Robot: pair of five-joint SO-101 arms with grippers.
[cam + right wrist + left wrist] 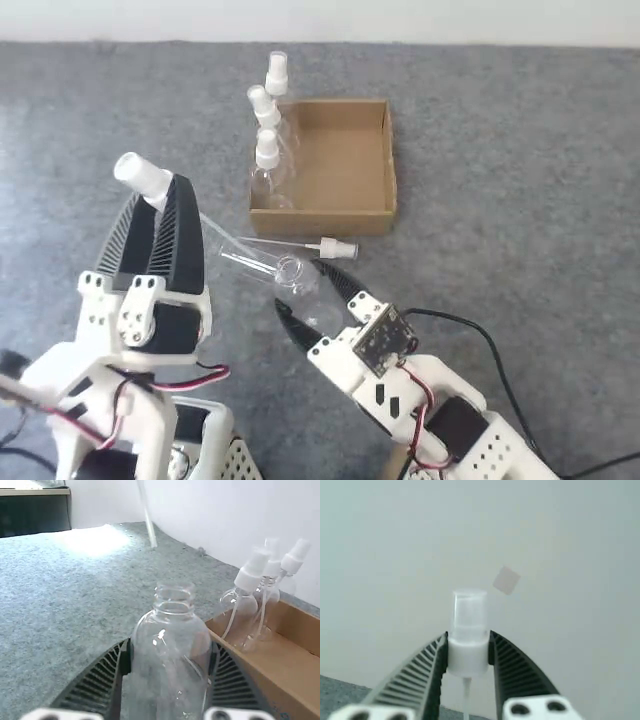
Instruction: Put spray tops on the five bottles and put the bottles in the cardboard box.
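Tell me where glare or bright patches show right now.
Right wrist view: a bright patch washes out the carpet behind the bottle; small highlights on it. Left wrist view: spray top evenly lit against a pale wall. High view: small bright streaks on the clear plastic by the right gripper.

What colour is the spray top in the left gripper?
White, with a clear cap: the plastic spray top shows best in the left wrist view.

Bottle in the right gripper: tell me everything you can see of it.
The bottle is clear and plastic-looking, with rounded shoulders and a threaded neck that is open and uncapped. The right gripper is shut on its body, with ribbed black fingers on either side. It is held outside the cardboard box, close to its near wall.
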